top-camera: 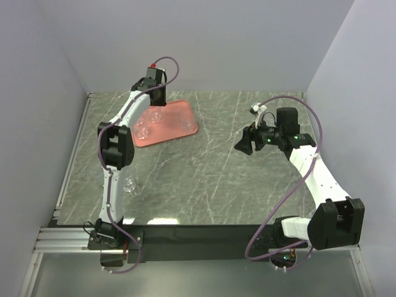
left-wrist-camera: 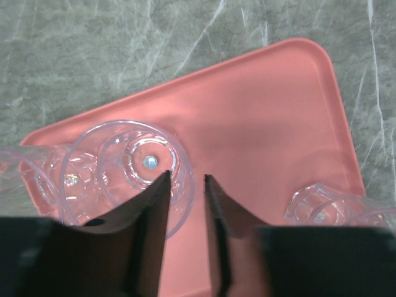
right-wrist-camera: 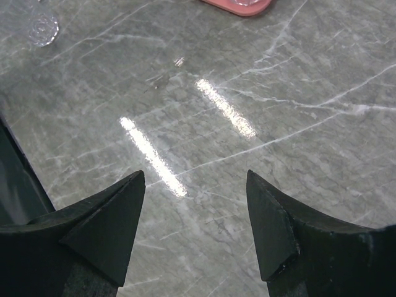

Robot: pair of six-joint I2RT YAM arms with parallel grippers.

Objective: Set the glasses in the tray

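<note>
The salmon-red tray (top-camera: pixel 175 131) lies at the back left of the table. Three clear glasses stand in it: one (top-camera: pixel 154 115) under my left gripper (top-camera: pixel 155 100), one (top-camera: pixel 143 130) nearer, one (top-camera: pixel 186 121) to the right. In the left wrist view my left gripper (left-wrist-camera: pixel 187 178) is open a little. Its left finger is inside a glass (left-wrist-camera: pixel 124 162) and its right finger outside, so the rim runs through the gap. The tray (left-wrist-camera: pixel 260 124) shows beneath. Another glass (top-camera: pixel 130 184) stands on the table beside the left arm. My right gripper (top-camera: pixel 246 143) hangs open and empty.
The table (top-camera: pixel 210 179) is grey marble with white walls behind and at both sides. In the right wrist view my right gripper (right-wrist-camera: pixel 196 179) is above bare marble, with the loose glass (right-wrist-camera: pixel 42 26) and a tray corner (right-wrist-camera: pixel 242 5) at the top edge.
</note>
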